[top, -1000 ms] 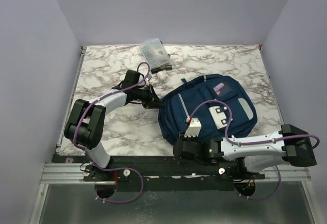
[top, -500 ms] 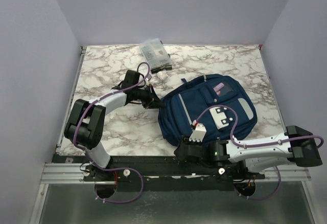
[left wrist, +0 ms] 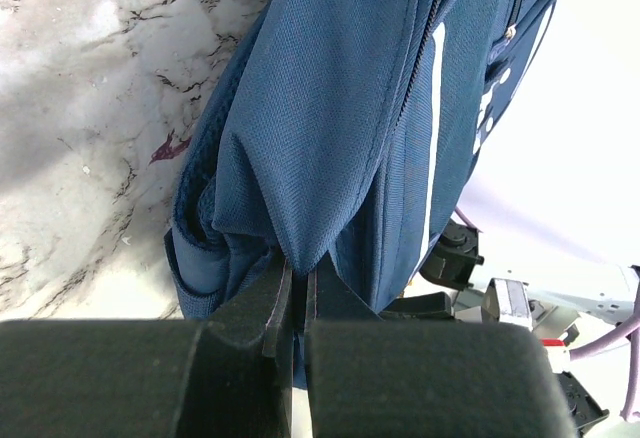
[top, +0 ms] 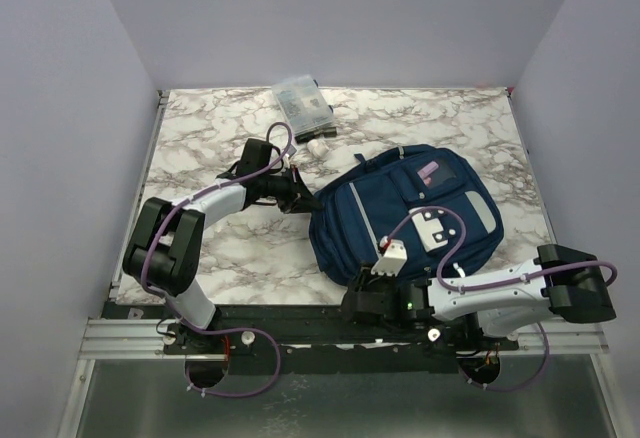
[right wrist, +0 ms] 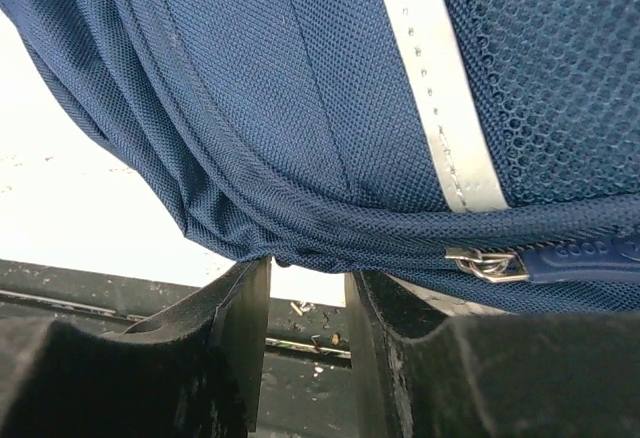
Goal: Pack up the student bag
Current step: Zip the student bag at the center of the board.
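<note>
The bench (top: 200, 138) carries the bag (top: 400, 208) flat on its right half, its near corner at the front edge. The left fingers (left wrist: 283, 298) are clamped on a thin fold at the bag's side. The right fingers (right wrist: 240, 318) stand apart at the near seam, holding nothing. The zipper pull (right wrist: 485, 263) sits off to one side of them. Closing here would likely catch seam rather than the pull, and a tug could strip the thin fold loose.

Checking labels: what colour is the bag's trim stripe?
Light grey stripe on the navy bag; best in the right wrist view.
</note>
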`<state>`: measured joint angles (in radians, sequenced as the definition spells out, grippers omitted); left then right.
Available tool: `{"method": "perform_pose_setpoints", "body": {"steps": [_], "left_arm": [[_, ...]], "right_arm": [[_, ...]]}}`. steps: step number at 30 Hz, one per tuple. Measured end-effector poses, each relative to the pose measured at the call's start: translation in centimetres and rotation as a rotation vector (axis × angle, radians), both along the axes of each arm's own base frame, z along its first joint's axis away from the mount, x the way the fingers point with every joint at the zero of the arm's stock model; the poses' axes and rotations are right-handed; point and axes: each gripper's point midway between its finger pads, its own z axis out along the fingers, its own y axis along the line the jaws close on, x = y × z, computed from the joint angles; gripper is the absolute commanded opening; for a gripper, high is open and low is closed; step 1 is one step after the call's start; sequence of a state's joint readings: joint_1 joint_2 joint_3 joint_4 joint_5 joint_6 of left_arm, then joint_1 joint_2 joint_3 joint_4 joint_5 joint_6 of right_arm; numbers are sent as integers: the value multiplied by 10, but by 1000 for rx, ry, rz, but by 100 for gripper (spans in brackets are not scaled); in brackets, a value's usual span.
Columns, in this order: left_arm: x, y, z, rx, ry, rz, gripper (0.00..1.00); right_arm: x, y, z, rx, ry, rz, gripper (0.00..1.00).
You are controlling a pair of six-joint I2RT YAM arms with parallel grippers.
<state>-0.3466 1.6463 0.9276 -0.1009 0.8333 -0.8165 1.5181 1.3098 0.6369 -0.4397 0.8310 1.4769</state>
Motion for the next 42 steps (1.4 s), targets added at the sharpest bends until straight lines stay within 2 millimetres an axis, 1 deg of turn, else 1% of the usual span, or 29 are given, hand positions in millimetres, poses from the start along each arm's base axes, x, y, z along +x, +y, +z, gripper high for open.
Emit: {"method": "perform_pose_setpoints", "body": {"steps": [2, 4, 6, 11, 14, 16, 17, 21, 23, 27, 30, 32, 35, 37, 40, 42], "left_arm": [[0, 0, 0, -2, -1, 2, 0], [0, 0, 0, -3, -1, 4, 0], [0, 0, 0, -5, -1, 6, 0], [-1, 0, -1, -9, -10, 12, 0], [-1, 1, 0, -10, -18, 15, 0], [-2, 1, 1, -12, -24, 17, 0], [-1, 1, 2, -12, -27, 19, 0], [0, 3, 3, -16, -35, 27, 0], [1, 3, 3, -18, -38, 29, 0], [0, 3, 3, -20, -38, 31, 0], [-1, 3, 2, -21, -36, 33, 0], [-3, 4, 2, -22, -37, 33, 0], [-6, 5, 5, -25, -42, 33, 0], [-8, 5, 9, -29, -52, 32, 0], [-10, 7, 18, -24, -54, 32, 0], [-8, 11, 28, -9, -45, 33, 0]], "right_arm": [[0, 0, -2, -11, -6, 5, 41], [1, 2, -2, -20, -17, 20, 42], [2, 4, -3, -33, -28, 34, 40], [6, 6, -9, -88, -62, 49, 30], [9, 8, -11, -107, -83, 49, 29], [11, 12, -10, -110, -99, 64, 32], [11, 15, -9, -107, -109, 77, 36], [14, 24, -4, -93, -145, 105, 37], [16, 24, -3, -100, -161, 103, 33], [20, 21, -10, -135, -181, 86, 22], [21, 19, -13, -146, -191, 71, 11], [22, 18, -14, -157, -199, 69, 1], [23, 18, -12, -185, -203, 68, 1], [23, 17, -7, -209, -200, 74, 1], [19, 16, 2, -231, -185, 115, 1], [15, 15, 14, -213, -169, 149, 0]]}}
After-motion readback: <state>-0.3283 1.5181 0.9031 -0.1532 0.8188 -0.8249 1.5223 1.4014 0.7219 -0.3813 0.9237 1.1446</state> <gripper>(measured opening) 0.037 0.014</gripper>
